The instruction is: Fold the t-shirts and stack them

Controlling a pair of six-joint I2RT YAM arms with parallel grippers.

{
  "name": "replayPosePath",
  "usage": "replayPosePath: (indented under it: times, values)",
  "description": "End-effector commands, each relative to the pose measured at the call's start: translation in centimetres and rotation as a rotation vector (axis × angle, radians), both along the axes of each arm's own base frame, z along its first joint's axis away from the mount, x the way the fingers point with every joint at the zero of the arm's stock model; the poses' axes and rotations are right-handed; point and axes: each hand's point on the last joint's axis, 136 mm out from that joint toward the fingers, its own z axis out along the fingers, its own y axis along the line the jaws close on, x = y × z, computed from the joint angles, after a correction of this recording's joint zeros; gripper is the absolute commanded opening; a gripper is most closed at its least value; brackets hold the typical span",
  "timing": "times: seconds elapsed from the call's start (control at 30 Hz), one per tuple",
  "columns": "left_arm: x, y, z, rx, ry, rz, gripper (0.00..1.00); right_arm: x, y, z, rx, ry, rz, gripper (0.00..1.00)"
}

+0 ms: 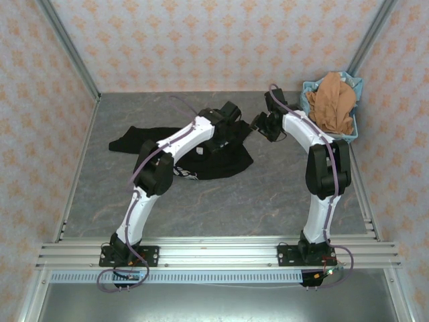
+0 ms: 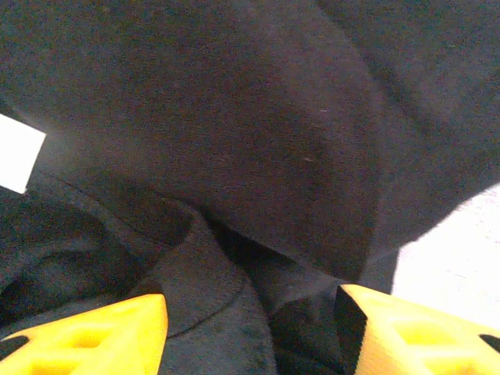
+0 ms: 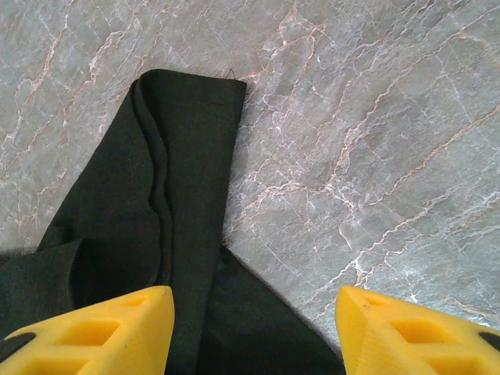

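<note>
- Black t-shirt lying crumpled on grey table, centre-left.
- Hovering close over its folds, left gripper, jaws spread, gripping nothing.
- Hanging above a narrow black flap, right gripper, jaws spread likewise.
- Sitting heaped in light blue basket, far right corner: orange-brown t-shirt.

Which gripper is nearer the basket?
Right. The right gripper is left of the basket, jaws open over the black shirt sleeve. The left gripper is farther left, low over the shirt's body.
</note>
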Motion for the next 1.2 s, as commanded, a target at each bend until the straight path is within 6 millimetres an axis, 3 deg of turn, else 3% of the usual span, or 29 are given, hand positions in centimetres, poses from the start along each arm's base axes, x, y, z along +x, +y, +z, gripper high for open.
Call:
replayPosePath:
  times: [0.0,0.13,0.23,0.37,0.5,0.67,0.77,0.83,0.87,0.97,1.17]
  values:
    - [-0.7,1.3,-1.1,0.046,0.066,0.045,0.58,0.8,-0.4,0.5,-0.006,-0.022,0.003,0.57]
    - [-0.4,0.7,-1.9,0.026,0.073,0.042,0.53,1.3,-0.3,-0.1,-0.005,-0.018,0.0,0.57]
    - [-0.1,0.4,-2.1,0.022,0.075,0.025,0.32,1.9,-0.1,-0.6,-0.003,-0.014,-0.002,0.57]
    - [-0.5,2.0,-0.8,0.094,0.079,0.005,0.01,3.5,0.3,-2.1,0.004,-0.009,-0.009,0.57]
    - [-1.4,4.2,3.0,0.138,0.006,0.008,0.0,5.8,1.0,-3.9,0.023,-0.005,-0.023,0.56]
    - [-4.3,6.9,6.6,0.121,-0.041,0.014,0.0,8.0,2.6,-6.4,0.084,0.018,-0.05,0.47]
    - [-6.2,8.7,8.2,0.115,-0.058,0.016,0.0,8.5,3.3,-7.8,0.102,0.039,-0.081,0.32]
    - [-7.4,10.1,9.2,0.119,-0.068,0.022,0.0,8.7,3.4,-8.2,0.12,0.039,-0.113,0.14]
    - [-8.0,10.9,9.8,0.122,-0.077,0.027,0.0,8.7,3.2,-8.0,0.114,0.032,-0.133,0.02]
    - [-9.2,13.7,11.6,0.143,-0.108,0.046,0.0,8.6,1.5,-5.4,0.067,-0.037,-0.2,0.0]
    - [-9.4,19.1,16.6,0.155,-0.231,0.074,0.0,6.2,-3.0,4.6,-0.044,-0.193,-0.305,0.0]
